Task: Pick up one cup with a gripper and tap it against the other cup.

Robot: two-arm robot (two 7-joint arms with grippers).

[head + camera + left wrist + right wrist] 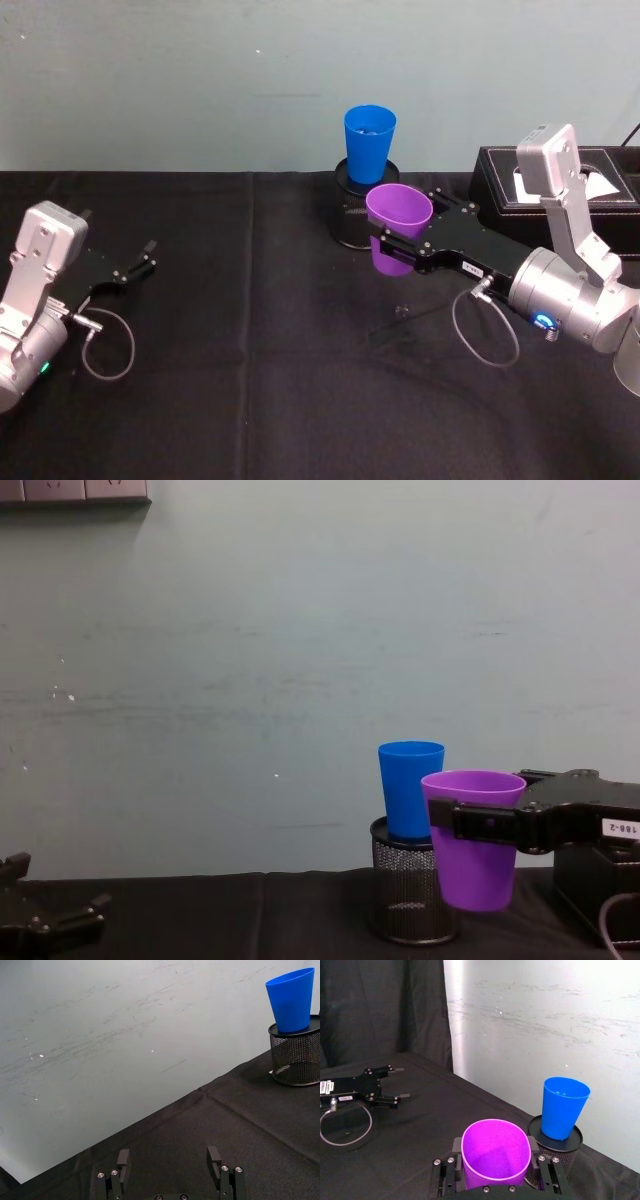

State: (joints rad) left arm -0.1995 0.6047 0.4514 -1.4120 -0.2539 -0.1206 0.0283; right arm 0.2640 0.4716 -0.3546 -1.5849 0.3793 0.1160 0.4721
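My right gripper point(395, 248) is shut on the purple cup point(397, 225) and holds it upright, off the black table. The fingers point(454, 1146) clamp its sides just below the rim point(495, 1152). The blue cup point(368, 140) stands upright on top of a black mesh pen holder point(350, 215), just behind and slightly higher than the purple cup point(472, 845). A small gap shows between the purple cup and the blue cup point(563, 1107). My left gripper point(150, 255) rests open at the table's left, far from both cups, with nothing between its fingers point(122, 1160).
A black box point(600, 190) with white paper in it sits at the back right, behind my right arm. Cable loops hang by each wrist point(485, 335). A pale wall point(300, 630) rises right behind the table's far edge.
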